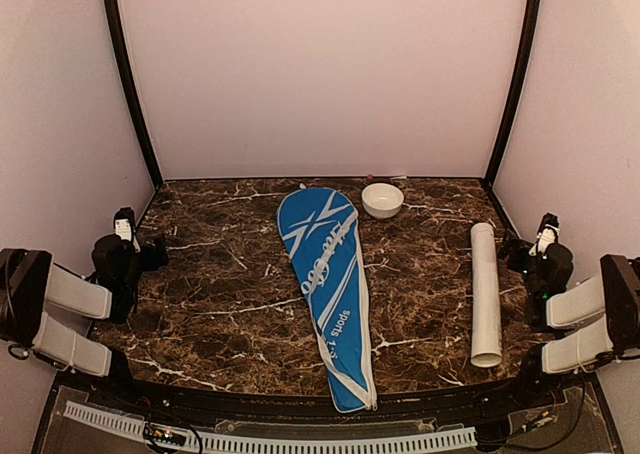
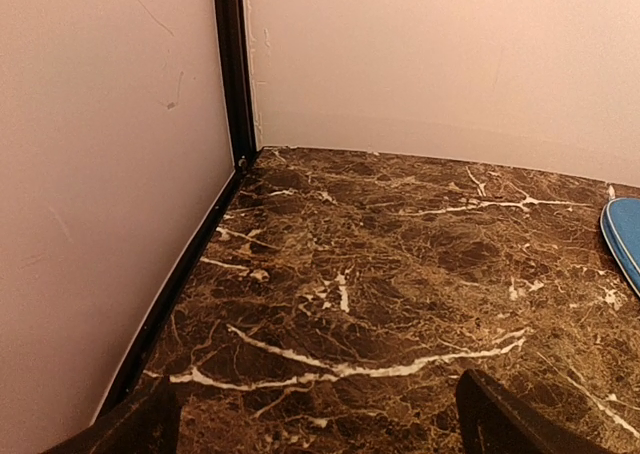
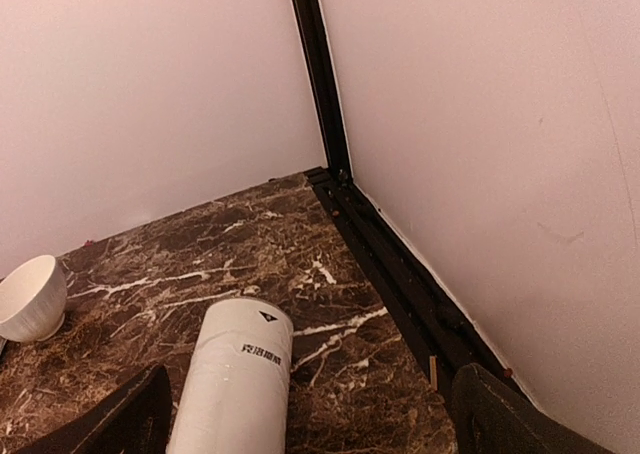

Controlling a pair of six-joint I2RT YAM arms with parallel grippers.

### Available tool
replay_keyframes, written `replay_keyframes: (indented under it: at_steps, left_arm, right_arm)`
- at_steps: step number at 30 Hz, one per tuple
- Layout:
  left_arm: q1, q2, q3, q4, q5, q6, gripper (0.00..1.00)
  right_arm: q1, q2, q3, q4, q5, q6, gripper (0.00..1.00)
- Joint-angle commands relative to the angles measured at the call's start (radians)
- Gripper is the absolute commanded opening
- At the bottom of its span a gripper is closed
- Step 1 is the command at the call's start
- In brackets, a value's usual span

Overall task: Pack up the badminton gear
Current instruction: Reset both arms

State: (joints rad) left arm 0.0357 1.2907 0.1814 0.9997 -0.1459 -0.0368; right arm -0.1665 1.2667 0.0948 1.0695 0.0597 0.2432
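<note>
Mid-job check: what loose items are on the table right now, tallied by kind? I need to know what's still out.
racket cover, blue: 1
tube, white: 1
bowl, white: 1
Rackets showing: 0
Shuttlecocks showing: 0
Total: 3

- A robot test booth, a lab rig: plain pale walls (image 1: 320,74) close in three sides.
- Black frame posts (image 1: 130,84) stand in the back corners.
- Two robot arms, the left arm (image 1: 75,294) and the right arm (image 1: 575,304), flank the dark marble-patterned surface (image 1: 220,294).
- A white slotted cable duct (image 1: 300,440) runs along the front, with wiring beside it.
</note>
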Motion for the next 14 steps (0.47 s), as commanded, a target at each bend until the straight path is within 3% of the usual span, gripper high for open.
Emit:
replay_keyframes:
  at_steps: [1, 14]
  left_arm:
    - [0.000, 0.112, 0.062, 0.152, 0.047, 0.047, 0.99]
    - [0.000, 0.163, 0.067, 0.187, 0.047, 0.051, 0.99]
  right_arm:
    - [0.022, 0.022, -0.009, 0.218, 0.060, -0.050, 0.99]
    - [0.048, 0.052, -0.020, 0.271, 0.083, -0.068, 1.00]
